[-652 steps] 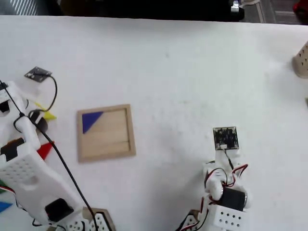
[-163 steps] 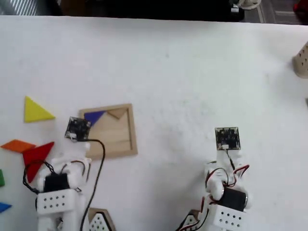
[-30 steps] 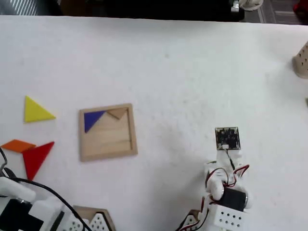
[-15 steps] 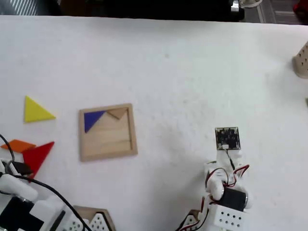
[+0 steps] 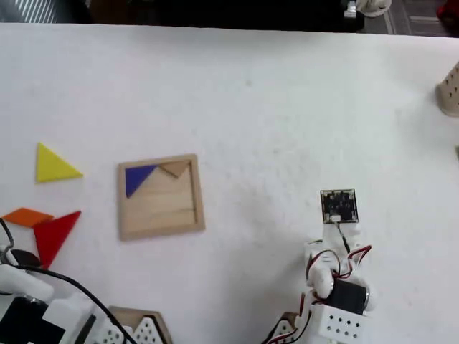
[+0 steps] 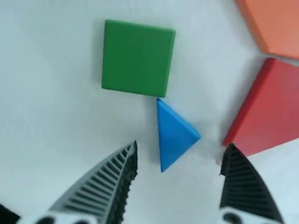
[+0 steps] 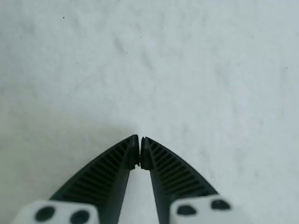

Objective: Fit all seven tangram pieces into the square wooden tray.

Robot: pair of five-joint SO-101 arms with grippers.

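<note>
The square wooden tray (image 5: 159, 228) lies left of centre and holds a dark blue triangle (image 5: 136, 178) and a plain wood triangle (image 5: 175, 168) along its far edge. A yellow triangle (image 5: 51, 165), an orange piece (image 5: 27, 217) and a red triangle (image 5: 54, 234) lie on the table to the tray's left. My left gripper (image 6: 180, 149) is open just above a small blue triangle (image 6: 174, 134), which lies between its fingertips, with a green square (image 6: 138, 58), the red triangle (image 6: 268, 114) and the orange piece (image 6: 273, 23) around it. My right gripper (image 7: 140, 151) is shut over bare table.
The left arm's body (image 5: 32, 308) sits at the near left corner, its cable trailing over the table. The right arm (image 5: 336, 276) rests at the near edge, right of centre. A pale perforated block (image 5: 450, 89) stands at the far right edge.
The left arm has swung away from the tray to the near left corner over the last seconds. In the last half second it shifted slightly. The right arm has kept still.
</note>
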